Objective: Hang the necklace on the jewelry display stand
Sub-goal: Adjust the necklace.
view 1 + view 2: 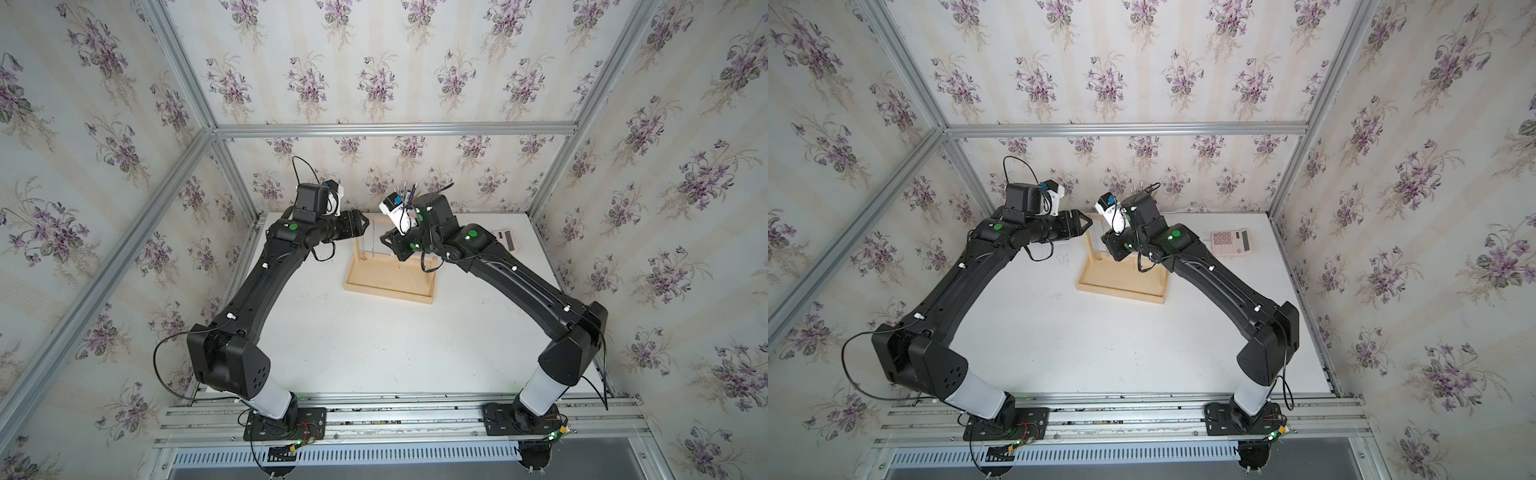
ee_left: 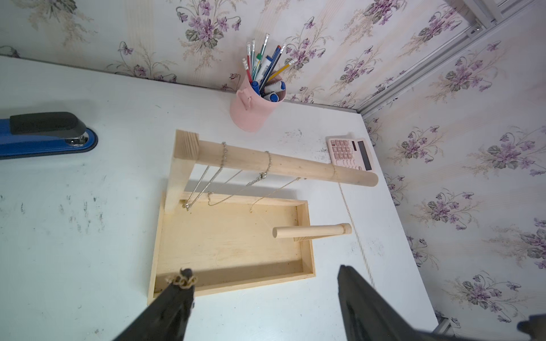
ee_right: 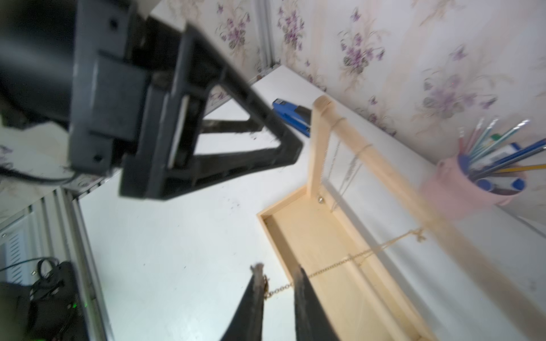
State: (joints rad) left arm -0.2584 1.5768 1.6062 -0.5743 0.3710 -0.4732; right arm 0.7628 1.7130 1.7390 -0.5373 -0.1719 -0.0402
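Release step, I reckon. My left end effector [image 2: 264, 270] is spread wide, a few gold links resting on one tip. My right end effector [image 3: 277, 269] stands barely parted, the necklace [image 3: 328, 269] strung taut across the gap; whether that's a true pinch, I cannot tell. Beyond, the chain loops the free end of the jewelry display stand [image 2: 295, 165] bar. Next: ease both off without dragging it loose.

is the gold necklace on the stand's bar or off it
on it: the necklace is draped over the bar near its free end, with one end reaching the right fingers
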